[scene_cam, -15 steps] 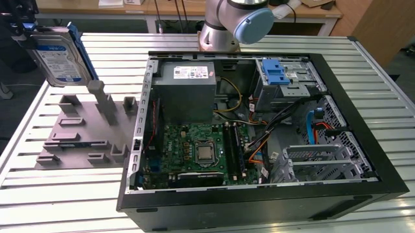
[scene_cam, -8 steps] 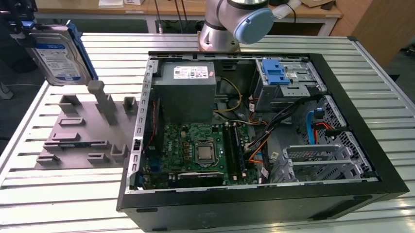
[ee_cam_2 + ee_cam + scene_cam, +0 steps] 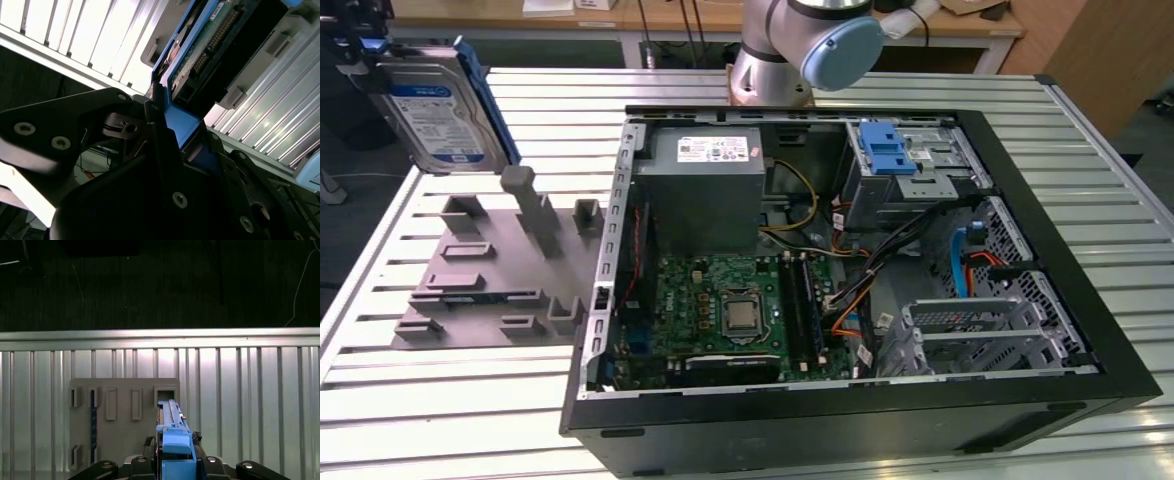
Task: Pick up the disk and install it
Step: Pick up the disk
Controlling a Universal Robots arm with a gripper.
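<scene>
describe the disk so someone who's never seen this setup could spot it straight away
Start at the open black computer case on the slatted table; to the exterior view's left of it lies a grey fixture plate. Above its far end the tool holds the disk on edge. It is silver with a white-and-blue label and blue bracket, unlike the grey power supply inside the case.

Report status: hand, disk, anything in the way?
Hand shut on the disk. Disk upright, lifted clear of the grey fixture plate. Cables lie loose inside the open computer case.
</scene>
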